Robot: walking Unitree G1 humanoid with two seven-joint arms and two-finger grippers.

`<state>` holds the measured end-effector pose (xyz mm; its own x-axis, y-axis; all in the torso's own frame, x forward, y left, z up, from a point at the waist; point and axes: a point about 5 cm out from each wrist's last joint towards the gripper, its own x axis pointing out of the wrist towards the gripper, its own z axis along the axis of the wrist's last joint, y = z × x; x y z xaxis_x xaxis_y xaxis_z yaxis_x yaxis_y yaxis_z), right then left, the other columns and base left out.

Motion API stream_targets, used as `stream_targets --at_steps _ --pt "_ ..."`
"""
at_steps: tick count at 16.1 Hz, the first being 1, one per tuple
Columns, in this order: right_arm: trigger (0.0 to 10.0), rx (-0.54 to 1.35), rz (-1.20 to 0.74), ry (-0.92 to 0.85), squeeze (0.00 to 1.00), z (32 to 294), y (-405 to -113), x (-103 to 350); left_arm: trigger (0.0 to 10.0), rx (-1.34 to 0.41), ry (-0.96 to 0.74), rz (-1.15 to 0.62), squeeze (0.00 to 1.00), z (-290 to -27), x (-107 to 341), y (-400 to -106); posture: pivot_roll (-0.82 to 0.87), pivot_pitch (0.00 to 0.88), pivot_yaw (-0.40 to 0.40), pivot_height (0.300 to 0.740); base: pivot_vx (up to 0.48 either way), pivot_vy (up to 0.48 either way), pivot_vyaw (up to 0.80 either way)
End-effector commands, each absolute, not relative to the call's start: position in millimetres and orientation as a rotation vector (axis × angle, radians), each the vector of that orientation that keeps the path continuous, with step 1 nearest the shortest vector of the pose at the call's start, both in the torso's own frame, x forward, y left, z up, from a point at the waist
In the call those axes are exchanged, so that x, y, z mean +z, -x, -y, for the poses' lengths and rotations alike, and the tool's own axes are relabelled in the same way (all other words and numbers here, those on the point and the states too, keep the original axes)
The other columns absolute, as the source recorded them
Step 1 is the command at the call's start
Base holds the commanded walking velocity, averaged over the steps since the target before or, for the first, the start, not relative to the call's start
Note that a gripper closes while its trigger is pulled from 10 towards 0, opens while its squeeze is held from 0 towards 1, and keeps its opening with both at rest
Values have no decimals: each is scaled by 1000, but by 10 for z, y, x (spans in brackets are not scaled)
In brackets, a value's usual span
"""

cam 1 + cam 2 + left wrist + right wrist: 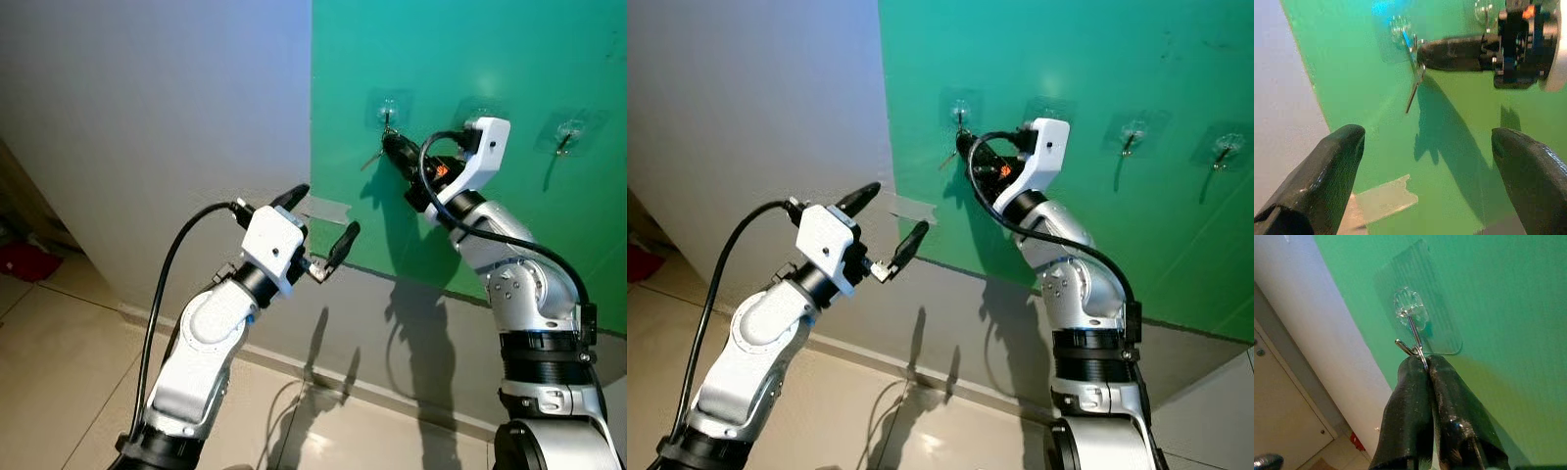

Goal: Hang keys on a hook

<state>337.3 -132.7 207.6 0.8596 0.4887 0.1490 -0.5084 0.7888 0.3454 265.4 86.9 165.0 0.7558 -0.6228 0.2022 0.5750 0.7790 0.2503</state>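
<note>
The right gripper (1424, 363), jaws pinched on the key ring (1419, 351), holds it at the leftmost hook (1409, 323) on the green wall; the keys (1414, 88) dangle below. Release remains. Left gripper (323, 227) waits, jaws spread

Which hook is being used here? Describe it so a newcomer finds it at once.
On the green wall panel runs a row of clear stick-on hooks. The used hook is the leftmost, nearest the panel's edge beside the grey wall. Unlike its bare neighbours, the right gripper pinches a key ring against it.
</note>
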Motion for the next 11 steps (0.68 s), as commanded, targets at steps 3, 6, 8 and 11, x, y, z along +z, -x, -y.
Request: stream_targets --at_steps 3,6,8,11 --pt "10000 502 25 -381 0 1343 -3329 1972 10000 -668 -185 291 0 -845 1672 -2630 -87 0 8 740 0 0 0" --pt "10000 508 30 -385 0 1309 -3322 1965 10000 -674 -177 305 0 -812 1696 -2651 -91 0 13 740 0 0 0" --pt "10000 509 28 -390 0 1279 -3346 1960 10000 -669 -165 320 0 -799 1729 -2673 -95 0 15 740 0 0 0" --pt "10000 484 16 -397 780 1266 -3389 1933 10000 -660 -158 330 0 -796 1755 -2692 -96 0 17 740 0 0 0"
